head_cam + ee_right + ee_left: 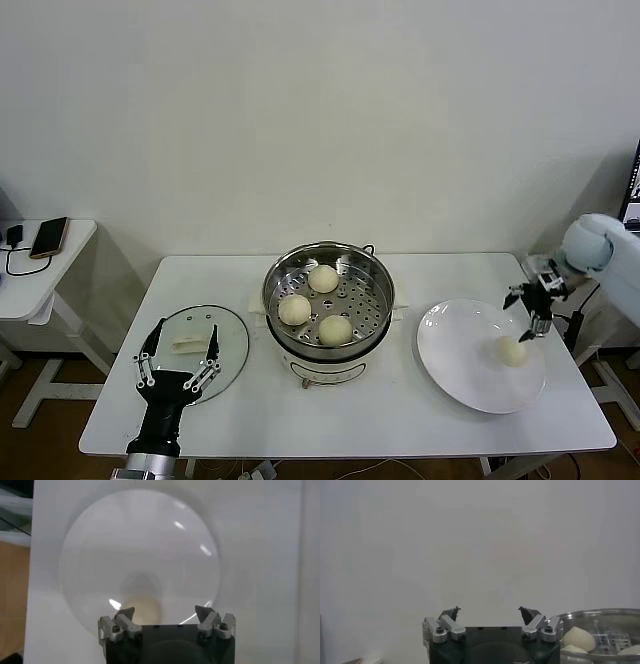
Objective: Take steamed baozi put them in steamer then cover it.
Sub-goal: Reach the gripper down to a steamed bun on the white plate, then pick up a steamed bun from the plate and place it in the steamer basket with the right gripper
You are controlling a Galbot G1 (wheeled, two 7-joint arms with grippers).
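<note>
The steamer point(372, 268) stands mid-table with three baozi point(323, 278) point(294, 309) point(335, 329) on its perforated tray. A fourth baozi point(512, 350) lies on the white plate point(460, 370) at the right. My right gripper point(528, 312) is open, just above that baozi; in the right wrist view the baozi point(142, 607) shows near the gripper point(164, 612), partly hidden by it. The glass cover point(232, 345) lies flat at the left. My left gripper point(179, 351) is open over the cover's near edge. The left wrist view shows the gripper point(490, 611) and the steamer's rim point(600, 614).
A small side table point(30, 290) with a phone point(49, 237) and cable stands at the far left. The wall rises behind the table. The table's right edge lies close to the plate.
</note>
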